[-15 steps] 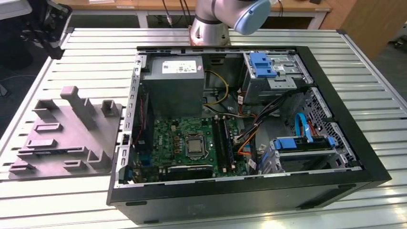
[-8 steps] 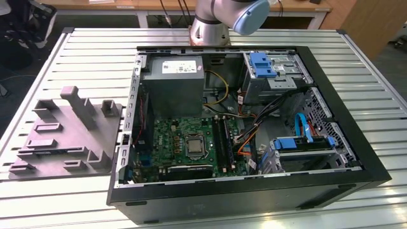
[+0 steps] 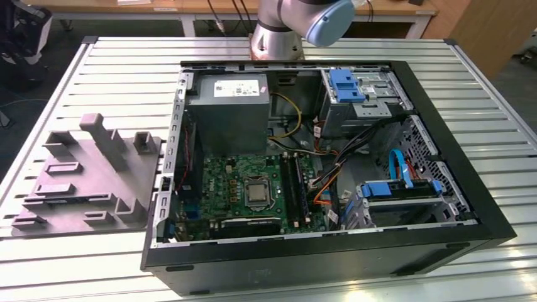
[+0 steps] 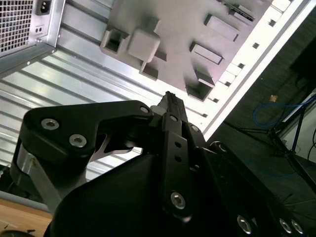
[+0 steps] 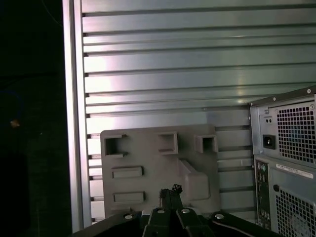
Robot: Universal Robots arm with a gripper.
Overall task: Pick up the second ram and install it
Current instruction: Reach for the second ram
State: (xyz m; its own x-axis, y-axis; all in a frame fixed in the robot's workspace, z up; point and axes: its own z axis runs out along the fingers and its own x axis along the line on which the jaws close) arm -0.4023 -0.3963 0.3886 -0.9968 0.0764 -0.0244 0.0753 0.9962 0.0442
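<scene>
The exterior view looks steeply down on the open computer case (image 3: 277,248) and grey fixture block (image 3: 84,170) on the slatted worktop (image 3: 126,69). Both wrist views look from high up, past the end effector (image 5: 170,190) (image 4: 170,98), onto that block and the case's rear.

The silver arm (image 3: 277,28), blue-capped at one joint, stands upright, and in the first wrist view its black end effector (image 5: 170,190) has its fingertips pressed together.

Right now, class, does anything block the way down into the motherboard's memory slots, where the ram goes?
Nothing visible does. In the exterior view the memory slots lie uncovered in the open case; orange cables run beside them, not across. The gripper is outside the case, with the grey fixture beyond it.
</scene>
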